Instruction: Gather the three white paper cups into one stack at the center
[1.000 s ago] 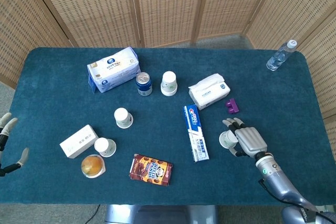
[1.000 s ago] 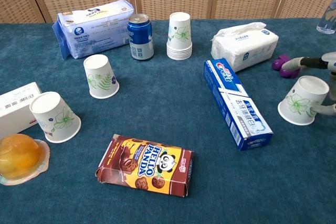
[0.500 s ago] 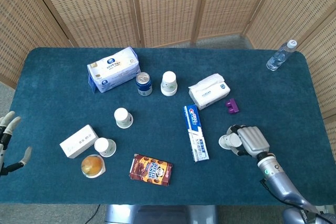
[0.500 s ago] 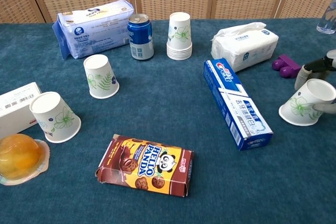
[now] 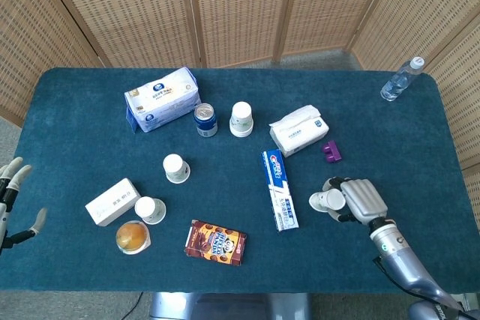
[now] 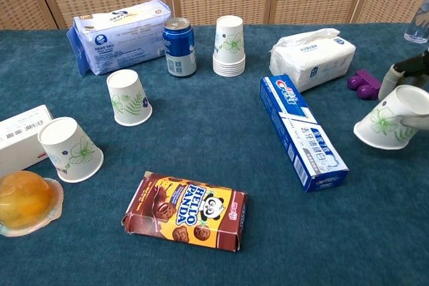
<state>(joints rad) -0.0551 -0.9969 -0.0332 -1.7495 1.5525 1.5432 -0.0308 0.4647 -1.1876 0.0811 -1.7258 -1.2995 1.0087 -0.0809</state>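
The right robot hand is clamping a white paper cup at the right side of the worktop, holding it tilted with its mouth facing left and its rim off the cloth. Just left of that cup a toothpaste box is lying lengthwise, standing between it and the middle of the worktop. Just beyond the hand a small purple object is sitting, with a tissue pack farther on and a water bottle at the far right corner. Toward the far middle a stack of paper cups is standing upside down beside a blue can and a wipes pack. Two more single cups are resting upside down on the left: one cup nearer the middle and another cup near a white box and a jelly cup. A biscuit box is lying at the near edge. The left robot hand is hovering off the left edge, fingers apart and holding nothing.
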